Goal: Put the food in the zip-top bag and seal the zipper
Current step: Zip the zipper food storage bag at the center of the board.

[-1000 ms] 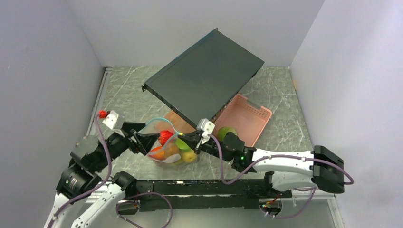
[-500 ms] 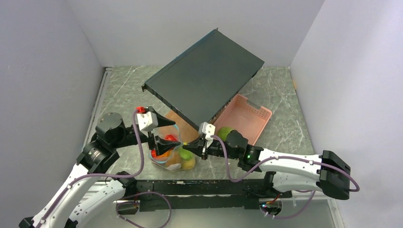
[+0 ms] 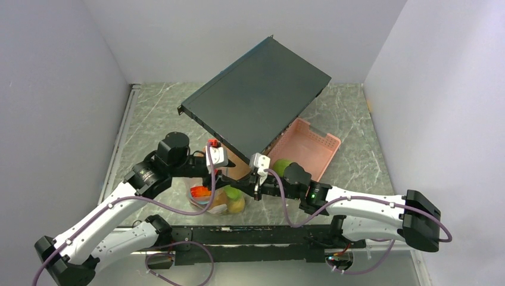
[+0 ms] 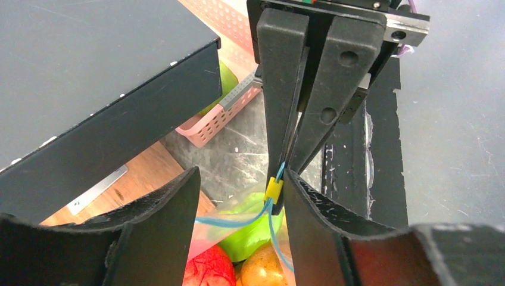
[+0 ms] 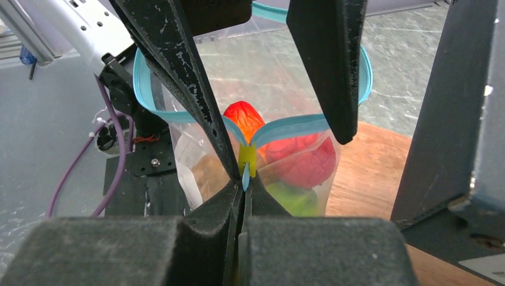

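Observation:
The clear zip-top bag (image 3: 213, 201) sits at the near middle with its mouth open. It holds red (image 5: 298, 158), green (image 4: 250, 232) and yellow-orange (image 4: 262, 271) toy food. My right gripper (image 5: 244, 185) is shut on the end of the teal zipper (image 5: 286, 126), just behind a yellow slider (image 4: 273, 189). It also shows in the top view (image 3: 237, 183). My left gripper (image 4: 241, 179) is open, its fingers (image 5: 178, 71) straddling the slider and the zipper end from the left, touching nothing I can see. It also shows in the top view (image 3: 225, 177). One green fruit (image 3: 284, 164) lies in the pink tray (image 3: 318, 149).
A large flat black box (image 3: 256, 98) leans over a wooden board (image 4: 149, 179) and the pink tray, close behind the bag. The black base rail (image 3: 250, 235) runs along the near edge. Grey walls stand left, right and behind.
My left arm has swung right from the bag's left edge, down and over the bag. Its open fingers now straddle the zipper end beside the right gripper. The right gripper has kept its hold.

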`<state>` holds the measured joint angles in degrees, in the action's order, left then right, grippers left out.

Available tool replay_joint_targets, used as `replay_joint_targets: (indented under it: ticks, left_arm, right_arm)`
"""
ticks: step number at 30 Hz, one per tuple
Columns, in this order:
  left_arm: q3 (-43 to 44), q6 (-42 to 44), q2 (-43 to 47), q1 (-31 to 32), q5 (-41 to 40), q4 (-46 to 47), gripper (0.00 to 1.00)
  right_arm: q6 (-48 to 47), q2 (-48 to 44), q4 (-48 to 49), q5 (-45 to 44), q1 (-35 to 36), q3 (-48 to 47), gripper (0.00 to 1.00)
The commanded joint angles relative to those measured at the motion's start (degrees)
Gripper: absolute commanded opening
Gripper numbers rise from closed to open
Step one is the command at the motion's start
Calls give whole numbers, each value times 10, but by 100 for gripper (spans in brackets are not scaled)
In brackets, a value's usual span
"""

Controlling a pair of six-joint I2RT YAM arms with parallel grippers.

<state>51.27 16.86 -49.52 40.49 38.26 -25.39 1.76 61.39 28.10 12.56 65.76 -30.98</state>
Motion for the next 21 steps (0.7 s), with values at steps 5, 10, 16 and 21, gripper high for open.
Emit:
replay_joint_targets:
  ticks: [5, 10, 16, 21]
  left_arm:
    - [-45, -43, 44, 3, 28, 70, 51]
    - [-47, -52, 42, 3, 28, 60, 49]
    - [-40, -60, 43, 4, 29, 66, 40]
    - [-27, -51, 34, 4, 32, 43, 32]
  right_arm:
    - [5, -24, 13, 6, -1, -6, 0]
    - [5, -25, 11, 6, -1, -6, 0]
    - [12, -18, 24, 9, 0, 0, 0]
    - [14, -18, 27, 7, -1, 0, 0]
